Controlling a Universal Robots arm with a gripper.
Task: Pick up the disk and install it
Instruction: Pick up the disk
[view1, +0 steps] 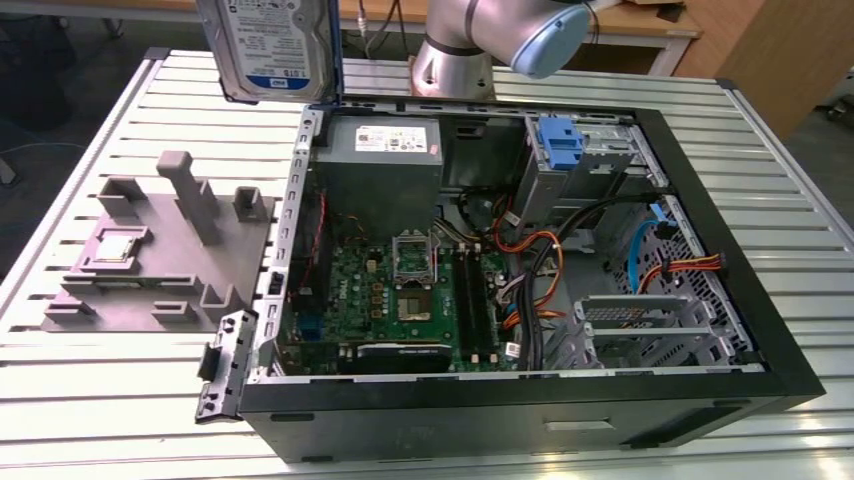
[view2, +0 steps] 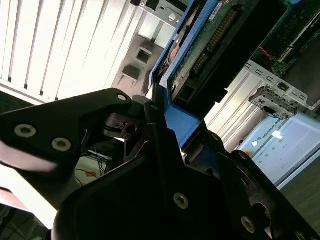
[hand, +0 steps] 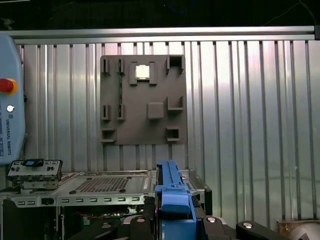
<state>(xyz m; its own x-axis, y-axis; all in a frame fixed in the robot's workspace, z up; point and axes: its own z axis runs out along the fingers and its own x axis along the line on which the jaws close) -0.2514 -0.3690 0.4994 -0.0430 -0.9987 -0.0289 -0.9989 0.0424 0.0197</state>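
Clamps black claw (view2: 167, 122) onto blue plastic frame of flat silver-metal disk (view1: 274, 45), holds it upright above slatted metal counter (view1: 120, 400), beside open black computer case (view1: 534, 420). Seems stiff, dense, shock-sensitive; best taken by frame edges.

There is one disk (view1: 274, 45), one gripper (hand: 173, 222) and one robot arm (view1: 494, 40). One open computer case (view1: 534, 410) lies on one slatted metal table (view1: 120, 400). Inside the case there is one motherboard (view1: 360, 300), one grey power supply (view1: 380, 140) and one upright blue latch piece (view1: 563, 145). One grey holder plate (view1: 147, 260) lies beside the case, carrying one square chip (hand: 142, 72). One pendant (hand: 10, 115) bears one red button (hand: 5, 85). The orange cables are too tangled to count.
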